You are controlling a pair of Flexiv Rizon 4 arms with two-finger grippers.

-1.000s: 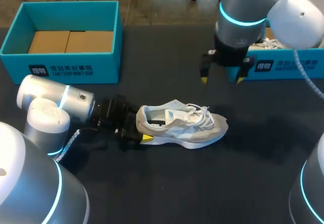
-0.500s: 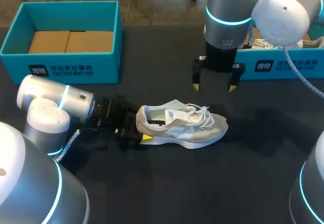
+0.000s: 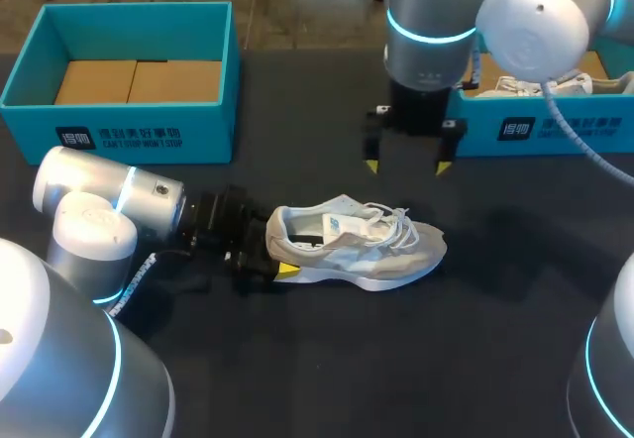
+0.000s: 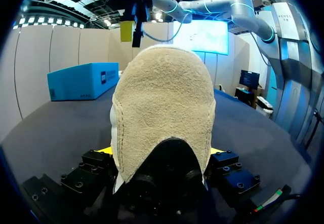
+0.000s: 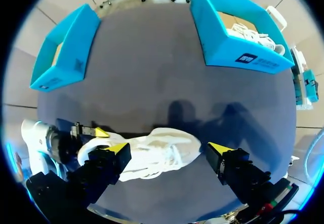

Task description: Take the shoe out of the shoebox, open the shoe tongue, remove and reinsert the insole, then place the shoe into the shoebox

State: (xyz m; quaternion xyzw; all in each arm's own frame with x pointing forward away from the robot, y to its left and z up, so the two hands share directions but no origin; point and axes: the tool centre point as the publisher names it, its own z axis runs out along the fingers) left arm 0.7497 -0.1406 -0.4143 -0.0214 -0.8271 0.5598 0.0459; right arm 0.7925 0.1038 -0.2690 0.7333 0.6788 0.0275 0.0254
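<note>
A white and beige shoe (image 3: 357, 245) lies on its sole on the dark table, toe pointing right, laces loose. My left gripper (image 3: 272, 257) comes in low from the left and is shut on the shoe's heel. In the left wrist view the suede heel (image 4: 162, 102) fills the space between my left gripper's (image 4: 161, 150) fingers, a yellow tip showing on each side. My right gripper (image 3: 406, 167) hangs open above the table just behind the shoe, fingers pointing down. Seen from the right wrist, the shoe (image 5: 152, 155) lies below my right gripper (image 5: 169, 148), apart from its tips.
A teal shoebox (image 3: 119, 131) with a cardboard insert stands at the back left. A second teal shoebox (image 3: 555, 126) at the back right holds another white shoe (image 3: 535, 86), just behind my right arm.
My right arm has moved left, away from the right shoebox, with its gripper still open. The left arm and the shoe have not moved.
</note>
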